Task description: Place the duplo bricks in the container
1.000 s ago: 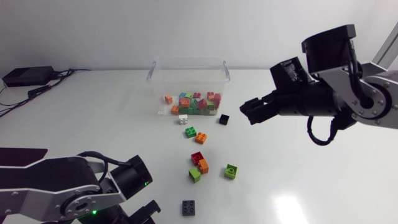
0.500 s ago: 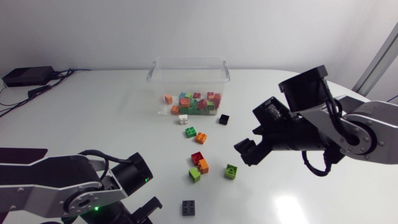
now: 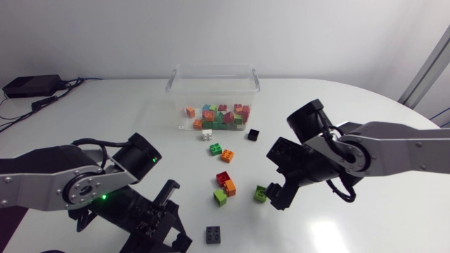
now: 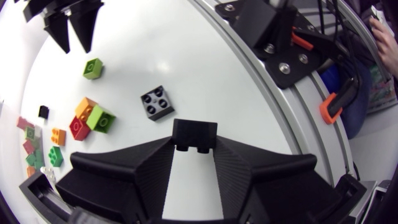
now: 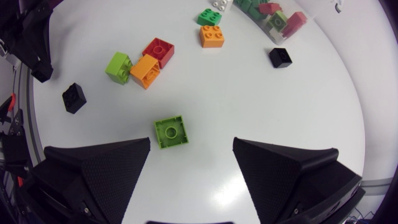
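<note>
Right tool (image 5: pixel 192 144) hangs low over the white desk (image 3: pixel 365 225), fingers wide apart, nothing held. Small lime-green upside-down plastic brick (image 5: pixel 170 132) lies just ahead of the gap, nearer one finger than the other & a bit askew. Risk: closing from here could catch a corner, so the brick spins or pops out; coming down off-centre could land a finger on top of it. Left tool (image 4: pixel 194 152) also apart & empty, pointing at the dark grey four-stud brick (image 4: pixel 157 102), which lies well clear of the desk's edge. Both arms work close together, so a clash is possible. Clear plastic container (image 3: pixel 211 69) sits well apart at the far side, w/ many bricks in it already; several more loose on the desk. Vs 1 s ago: right arm has dropped from beside the container to the lime brick; left arm has swung up & fwd toward the grey one; loose bricks haven't moved
</note>
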Action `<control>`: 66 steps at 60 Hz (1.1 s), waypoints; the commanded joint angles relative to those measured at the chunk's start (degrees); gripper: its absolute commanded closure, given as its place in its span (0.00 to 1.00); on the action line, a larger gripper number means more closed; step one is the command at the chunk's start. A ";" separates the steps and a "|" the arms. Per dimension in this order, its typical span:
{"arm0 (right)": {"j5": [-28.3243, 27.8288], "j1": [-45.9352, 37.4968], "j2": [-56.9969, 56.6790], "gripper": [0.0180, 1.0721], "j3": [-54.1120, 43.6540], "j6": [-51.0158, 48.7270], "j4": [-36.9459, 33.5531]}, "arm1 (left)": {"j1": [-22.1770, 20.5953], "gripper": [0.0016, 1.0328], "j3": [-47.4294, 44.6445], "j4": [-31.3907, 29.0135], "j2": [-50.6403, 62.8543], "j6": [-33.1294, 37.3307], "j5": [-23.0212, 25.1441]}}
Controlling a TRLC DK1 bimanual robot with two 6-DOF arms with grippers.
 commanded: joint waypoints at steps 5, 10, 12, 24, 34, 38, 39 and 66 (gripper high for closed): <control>-0.20 1.99 4.45 0.07 2.65 -2.71 0.03 | 1.34 0.76 2.18 3.74 -2.94 -9.04 1.01; -0.20 2.69 6.65 0.08 3.44 -2.80 0.38 | 2.22 0.76 3.15 6.73 -3.82 -14.05 1.01; -0.11 3.04 7.70 0.08 3.62 -2.80 0.56 | 2.49 0.76 3.41 7.61 -4.09 -15.28 1.01; 0.15 3.57 10.51 0.14 3.97 -3.68 1.35 | 4.07 0.76 5.87 10.77 -4.79 -22.23 0.22; -0.02 3.66 13.06 0.20 3.70 -4.29 2.76 | 5.21 0.76 8.95 12.62 -4.53 -27.41 -0.92; -0.20 4.01 13.41 0.27 3.53 -4.29 3.02 | 5.74 0.76 10.18 13.32 -4.17 -28.91 -1.54; -0.20 4.10 13.50 0.29 3.44 -4.29 3.11 | 6.09 0.76 10.62 13.76 -4.09 -29.61 -1.54; -0.64 3.30 9.37 0.63 5.11 -3.50 -1.11 | 11.80 0.76 22.84 24.39 5.58 -44.64 -6.90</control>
